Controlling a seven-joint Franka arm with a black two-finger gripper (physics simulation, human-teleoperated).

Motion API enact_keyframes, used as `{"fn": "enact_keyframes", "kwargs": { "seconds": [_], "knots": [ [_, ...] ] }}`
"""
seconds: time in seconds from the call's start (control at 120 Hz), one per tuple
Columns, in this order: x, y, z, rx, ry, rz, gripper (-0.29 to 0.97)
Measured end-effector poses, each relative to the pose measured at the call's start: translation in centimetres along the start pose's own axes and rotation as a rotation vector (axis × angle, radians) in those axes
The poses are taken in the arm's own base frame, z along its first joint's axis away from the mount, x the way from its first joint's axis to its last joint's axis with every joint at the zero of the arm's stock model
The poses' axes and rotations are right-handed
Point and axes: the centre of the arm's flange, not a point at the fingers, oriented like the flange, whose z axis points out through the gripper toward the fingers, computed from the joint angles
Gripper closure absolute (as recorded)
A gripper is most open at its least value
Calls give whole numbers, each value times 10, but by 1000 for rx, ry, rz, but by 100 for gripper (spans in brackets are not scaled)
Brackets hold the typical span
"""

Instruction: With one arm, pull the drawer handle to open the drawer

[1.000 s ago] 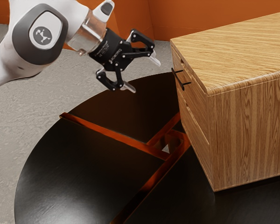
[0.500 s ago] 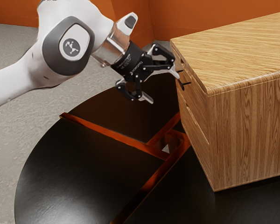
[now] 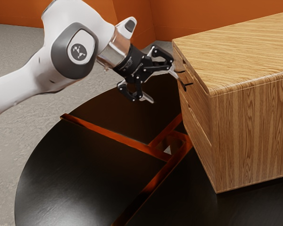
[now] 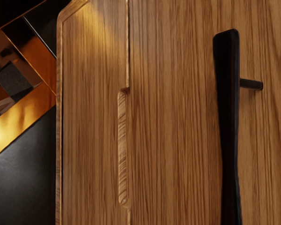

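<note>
A wooden cabinet (image 3: 236,89) stands at the exterior view's right, its drawer front facing the arm. The top drawer (image 3: 183,66) sits flush with the cabinet face. Its black bar handle (image 3: 183,79) sticks out from the front. My gripper (image 3: 161,85) is open, with the fingers spread wide just to the left of the handle; the upper fingertip (image 3: 172,71) is nearly at the drawer front, the lower fingertip (image 3: 148,99) hangs lower and farther away. In the wrist view the handle (image 4: 227,126) runs as a long dark bar close before the wooden drawer front (image 4: 173,117).
The cabinet rests on a round black table (image 3: 85,169) crossed by glossy orange strips (image 3: 155,146). Grey floor (image 3: 19,99) lies to the left and an orange wall (image 3: 198,16) stands behind.
My arm has swung to the right, bringing the open gripper from well left of the cabinet up close to the drawer handle. The drawer has not moved.
</note>
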Motion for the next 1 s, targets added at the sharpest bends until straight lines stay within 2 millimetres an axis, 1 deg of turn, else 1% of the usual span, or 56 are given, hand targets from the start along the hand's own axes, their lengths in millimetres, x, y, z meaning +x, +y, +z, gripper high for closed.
{"fn": "enact_keyframes", "kwargs": {
  "seconds": [0.067,0.15,0.283,0.342,0.5,0.7,1.0],
  "knots": [
    [4,-2,-1,-16,0,-15,0],
    [3,0,1,-35,-9,-28,0],
    [-2,2,22,-28,-27,-37,0],
    [-3,3,27,-29,-32,-41,0],
    [20,-14,21,-31,-14,-86,0],
    [18,-14,33,-18,-22,-86,0],
    [27,-24,29,-1,-33,-101,0]
  ]
}}
